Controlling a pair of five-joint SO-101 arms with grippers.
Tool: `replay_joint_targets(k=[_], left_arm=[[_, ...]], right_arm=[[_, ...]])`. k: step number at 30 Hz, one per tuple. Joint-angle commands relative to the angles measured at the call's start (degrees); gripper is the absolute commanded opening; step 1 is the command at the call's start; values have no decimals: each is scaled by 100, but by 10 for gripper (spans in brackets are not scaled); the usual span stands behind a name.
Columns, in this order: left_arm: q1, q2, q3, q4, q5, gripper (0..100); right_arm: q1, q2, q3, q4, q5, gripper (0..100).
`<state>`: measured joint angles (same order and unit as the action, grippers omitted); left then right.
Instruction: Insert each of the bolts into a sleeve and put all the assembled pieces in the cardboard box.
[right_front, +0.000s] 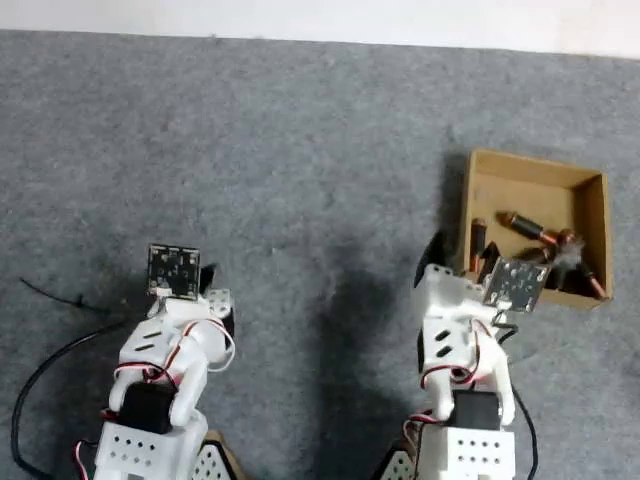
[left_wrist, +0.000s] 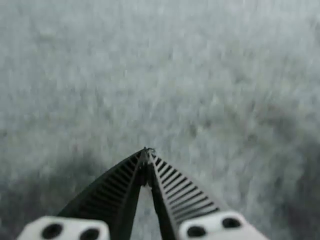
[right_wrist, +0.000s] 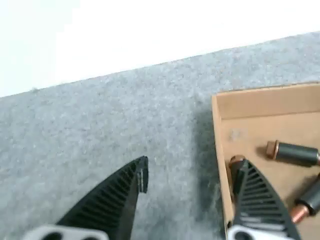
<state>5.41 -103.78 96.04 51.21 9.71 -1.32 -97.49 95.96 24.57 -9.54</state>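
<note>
**Assembled pieces: bolt in sleeve, several, held in box**

Location. The pieces (right_front: 528, 227) lie inside the box (right_front: 520, 195), which sits on the grey worktop (right_front: 300, 150) ahead of the right arm. They lie loose at mixed angles, some touching; the exact count cannot be told.

Make-up. Each has a dark sleeve (right_wrist: 295, 153) over a copper-coloured bolt, with the bolt head (right_wrist: 271, 148) showing at one end.

Handling (judged). Probably metal: stiff, not fragile, and heavy for its bulk. It is round and smooth, so it is likely to roll on a flat floor and to slip in a weak grip. The sleeve may slide off the bolt if the piece is tipped head-up.

Hold (judged). Take it across the middle of the sleeve, pincer crosswise to the long axis, and carry it level. The exposed bolt ends offer little to bite on.

Right pincer (right_wrist: 192, 167). Spread open and holding nothing, it straddles the box's left wall, one finger over the inside and the other over the worktop outside.

Left pincer (left_wrist: 146, 152). Its tips are pressed together with nothing between them. It is low over bare worktop, well apart from the box.
</note>
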Motion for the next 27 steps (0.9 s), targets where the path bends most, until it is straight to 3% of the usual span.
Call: replay_joint_targets(k=[1,8,15,23,27], left_arm=[[-13,-84,110,501,-62,11],[-31,-84,110,1960,-79,13],[-488,-84,110,2066,-79,14],[-1385,-75,110,2110,-62,13],[-1437,-75,110,2497,-62,13]], right_arm=[[-31,-400,831,848,-9,245],[-4,-505,831,2448,-9,245],[-4,-549,831,4180,-9,245],[-4,-549,831,4338,-18,245],[-4,-549,831,4338,-18,245]])
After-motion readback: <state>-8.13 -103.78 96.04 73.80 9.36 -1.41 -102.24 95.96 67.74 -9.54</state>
